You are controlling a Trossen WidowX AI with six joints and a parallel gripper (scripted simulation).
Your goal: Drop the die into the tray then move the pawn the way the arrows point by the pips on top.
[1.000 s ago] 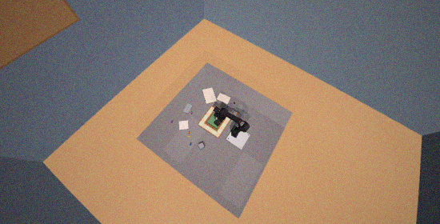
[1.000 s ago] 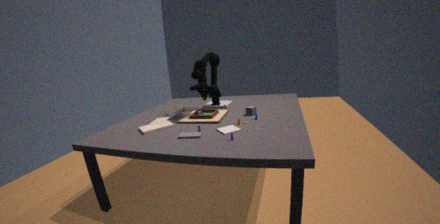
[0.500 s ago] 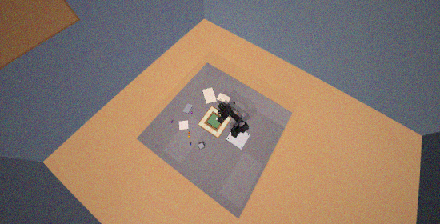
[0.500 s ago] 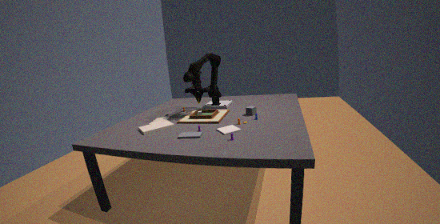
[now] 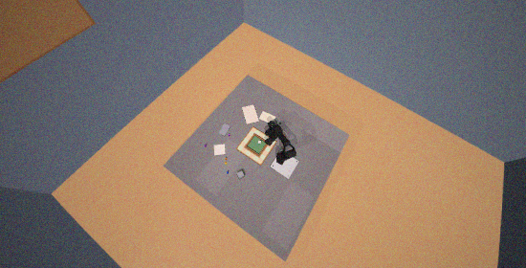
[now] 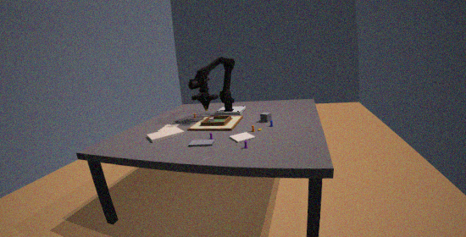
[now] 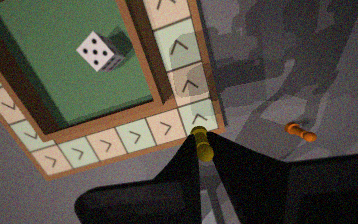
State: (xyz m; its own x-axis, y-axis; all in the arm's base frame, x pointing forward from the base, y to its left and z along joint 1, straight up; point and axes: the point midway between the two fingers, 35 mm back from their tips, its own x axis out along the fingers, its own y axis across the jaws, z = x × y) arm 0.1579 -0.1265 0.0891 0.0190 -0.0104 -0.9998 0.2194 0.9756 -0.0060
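My gripper (image 6: 206, 109) (image 7: 200, 138) is shut on the yellow pawn (image 7: 203, 145). It holds the pawn above the table. In the wrist view the pawn's end overlaps the lower edge of a green corner square; its exact height is unclear. The board (image 5: 250, 155) (image 6: 235, 123) (image 7: 136, 135) has a ring of arrow squares around the brown-rimmed tray (image 7: 105, 121). The white die (image 5: 259, 142) (image 7: 95, 51) lies on the tray's green floor, away from the gripper. The face that looks up towards the wrist camera shows five pips.
An orange pawn (image 7: 300, 132) (image 6: 195, 115) lies beside the board, near the gripper. A grey box (image 5: 241, 173) (image 6: 265, 118), a white sheet (image 5: 219, 149) (image 6: 242, 137), a grey flat block (image 5: 224, 129) (image 6: 201, 143) and several small coloured pieces are on the table. Larger white sheets (image 5: 250, 114) lie beyond the board.
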